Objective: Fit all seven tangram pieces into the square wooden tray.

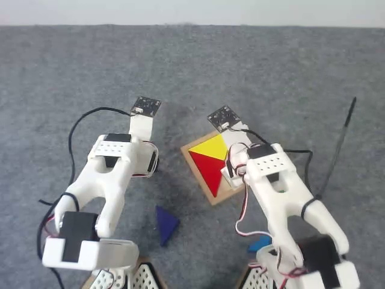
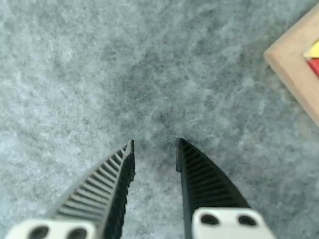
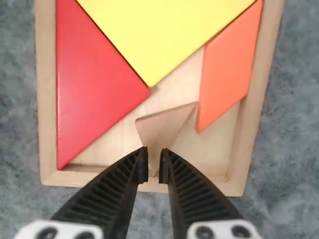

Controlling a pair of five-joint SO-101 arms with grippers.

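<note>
Left arm: I see elbow folded, forearm reaching forward, wrist tipped down. Left gripper points straight down, ribbed fingers only a little apart. Right arm: stretched forward alongside, wrist pitched down too. Right gripper drawn almost together, tips pinching corner of wooden triangle, narrow slit between them.

The tabletop is seen in mottled grey, the tray in pale wood. A yellow triangle, a red triangle, an orange parallelogram, a plain wood triangle and a dark blue triangle are shown.
</note>
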